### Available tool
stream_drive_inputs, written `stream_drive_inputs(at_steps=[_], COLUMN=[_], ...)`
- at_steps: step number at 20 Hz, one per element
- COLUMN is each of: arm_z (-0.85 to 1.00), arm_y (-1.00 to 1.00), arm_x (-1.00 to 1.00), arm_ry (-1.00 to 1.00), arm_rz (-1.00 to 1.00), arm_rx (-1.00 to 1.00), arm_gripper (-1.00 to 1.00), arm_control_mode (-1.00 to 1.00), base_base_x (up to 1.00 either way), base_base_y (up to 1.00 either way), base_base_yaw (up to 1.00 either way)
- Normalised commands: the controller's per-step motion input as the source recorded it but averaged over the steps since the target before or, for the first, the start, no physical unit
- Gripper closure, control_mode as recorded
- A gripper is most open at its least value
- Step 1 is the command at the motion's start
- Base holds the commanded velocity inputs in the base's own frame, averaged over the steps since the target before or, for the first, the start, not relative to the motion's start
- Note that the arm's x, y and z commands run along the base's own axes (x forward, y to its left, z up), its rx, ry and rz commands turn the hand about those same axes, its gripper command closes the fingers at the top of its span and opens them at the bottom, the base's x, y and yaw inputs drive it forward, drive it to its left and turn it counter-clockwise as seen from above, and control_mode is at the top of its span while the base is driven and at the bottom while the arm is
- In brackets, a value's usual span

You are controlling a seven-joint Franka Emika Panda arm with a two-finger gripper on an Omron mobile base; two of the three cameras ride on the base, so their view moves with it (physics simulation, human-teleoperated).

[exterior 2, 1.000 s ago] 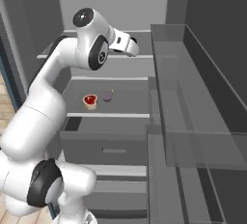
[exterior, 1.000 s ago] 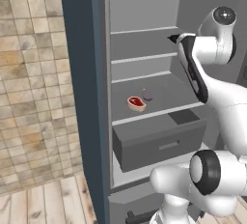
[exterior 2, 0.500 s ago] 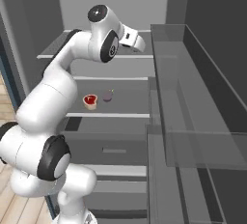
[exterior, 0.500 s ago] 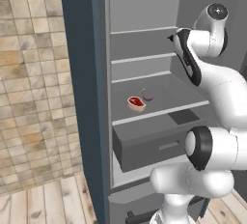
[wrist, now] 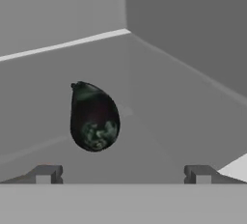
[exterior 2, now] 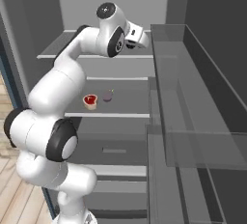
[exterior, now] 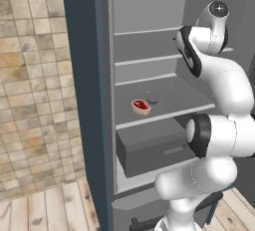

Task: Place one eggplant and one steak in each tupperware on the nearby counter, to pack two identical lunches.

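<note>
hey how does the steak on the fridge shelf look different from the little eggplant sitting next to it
The steak is red with a pale rim; the eggplant is dull purple with a small stem on top. The steak lies flat and low, while the eggplant is rounded and no taller. The steak looks broader across; the eggplant is more compact. Both rest close together on the same fridge shelf, the eggplant just behind the steak in the left base view.
</note>
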Motion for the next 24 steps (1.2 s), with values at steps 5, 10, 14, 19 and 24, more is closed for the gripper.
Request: stream_drive_inputs(at_steps=[5, 10, 14, 19, 24], arm_z=[0.0, -0.06, -0.12, -0.16, -0.26], arm_y=[0.0, 0.0, 0.0, 0.0, 0.0], arm_x=[0.38, 0.44, 0.48, 0.4, 0.4], arm_ry=[0.0, 0.0, 0.0, 0.01, 0.07], arm_rz=[0.06, 0.1, 0.11, 0.08, 0.04], arm_rx=[0.0, 0.0, 0.0, 0.0, 0.0], arm_gripper=[-1.0, -1.0, -1.0, -1.0, -1.0], arm_control_mode=[-1.0, -1.0, -1.0, -1.0, -1.0], base_base_x=[0.0, 0.0, 0.0, 0.0, 0.0], base_base_y=[0.0, 0.0, 0.0, 0.0, 0.0], base_base_yaw=[0.0, 0.0, 0.0, 0.0, 0.0])
